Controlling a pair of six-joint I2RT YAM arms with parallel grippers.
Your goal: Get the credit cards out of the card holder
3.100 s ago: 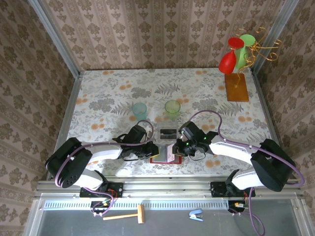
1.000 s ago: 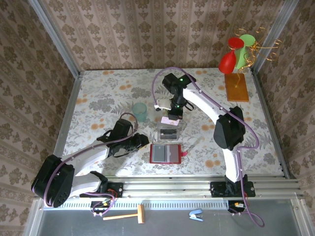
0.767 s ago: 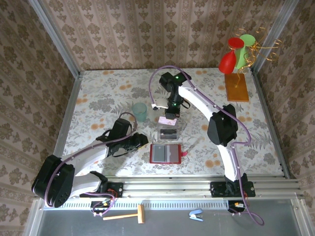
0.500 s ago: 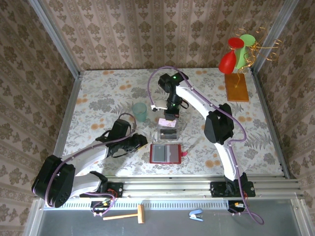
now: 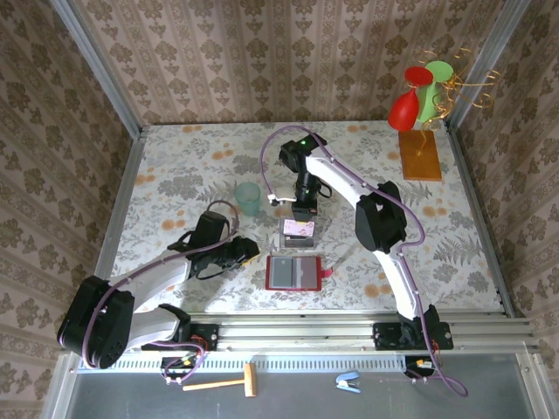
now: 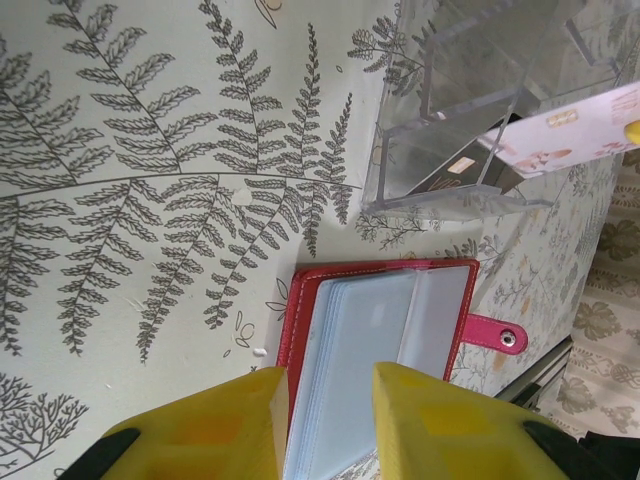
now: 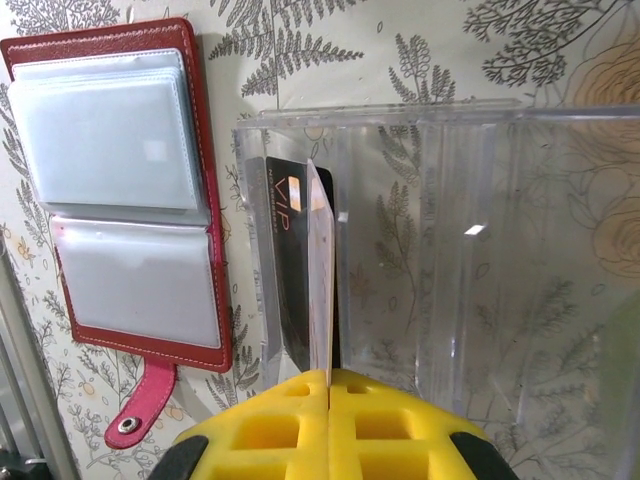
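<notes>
The dark-red card holder (image 5: 294, 272) lies open on the table, its grey pockets (image 7: 100, 140) facing up and its tab (image 7: 135, 418) to the side. My right gripper (image 7: 330, 385) is shut on a pale pinkish card (image 7: 322, 260), held edge-on over the first slot of the clear plastic box (image 7: 450, 240). A dark card marked VIP (image 7: 285, 270) stands in that slot. In the top view the right gripper (image 5: 303, 211) hangs over the box (image 5: 298, 236). My left gripper (image 6: 330, 420) is open, just left of the holder (image 6: 390, 330), touching nothing.
A teal cup (image 5: 247, 197) stands behind and left of the box. A wooden stand with red and green cups (image 5: 419, 113) is at the back right. A hammer (image 5: 223, 381) and a stapler (image 5: 348, 381) lie below the table's front rail.
My right gripper has carried the pinkish card from the holder to the clear box. The left gripper has drawn back slightly from the holder.
</notes>
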